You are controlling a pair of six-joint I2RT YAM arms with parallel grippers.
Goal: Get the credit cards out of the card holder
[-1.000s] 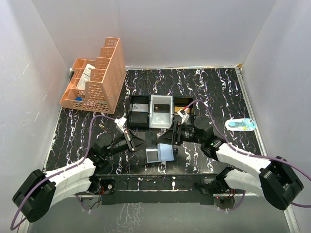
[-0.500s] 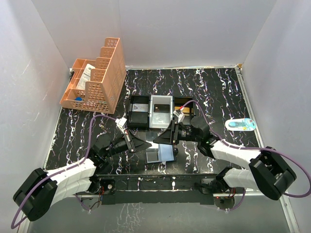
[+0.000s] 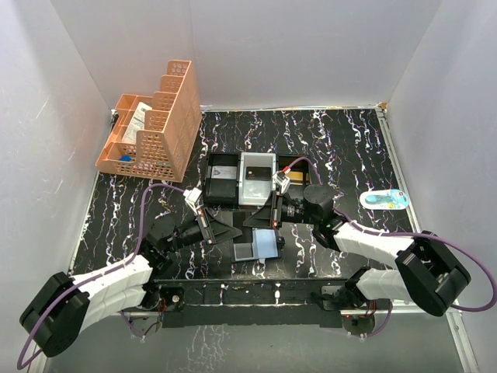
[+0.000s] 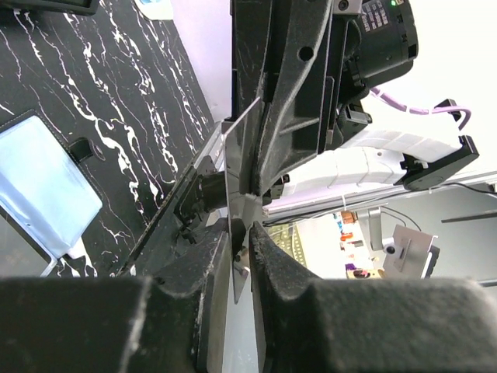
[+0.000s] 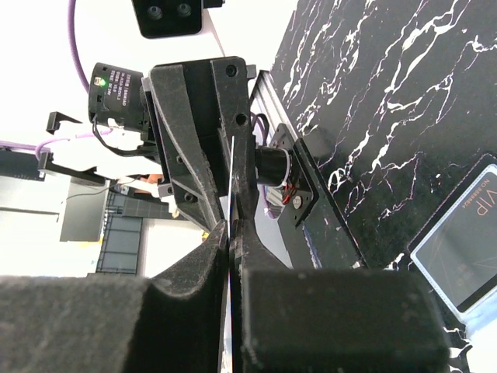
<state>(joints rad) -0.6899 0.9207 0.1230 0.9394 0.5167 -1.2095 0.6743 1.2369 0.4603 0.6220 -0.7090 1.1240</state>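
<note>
The card holder (image 3: pixel 257 247) lies open and flat on the table near the front edge, and also shows in the left wrist view (image 4: pixel 43 194). One of its panels holds a dark card (image 5: pixel 460 237). Just above it the two grippers meet tip to tip around one thin credit card (image 4: pixel 230 179), seen edge-on (image 5: pixel 232 167). My right gripper (image 5: pixel 231 233) (image 3: pixel 251 220) is shut on that card. My left gripper (image 4: pixel 242 249) (image 3: pixel 236 229) has the card's other end between its jaws, which stand slightly apart, with a gap on one side of it.
A black-and-white three-compartment tray (image 3: pixel 206 183) with cards in it sits just behind the grippers. An orange lattice basket (image 3: pixel 151 124) stands at the back left. A small blue-and-white object (image 3: pixel 384 200) lies at the right. White walls enclose the table.
My right gripper has moved left to the card and shut on it. The left gripper's jaws, shut on the card before, have parted a little.
</note>
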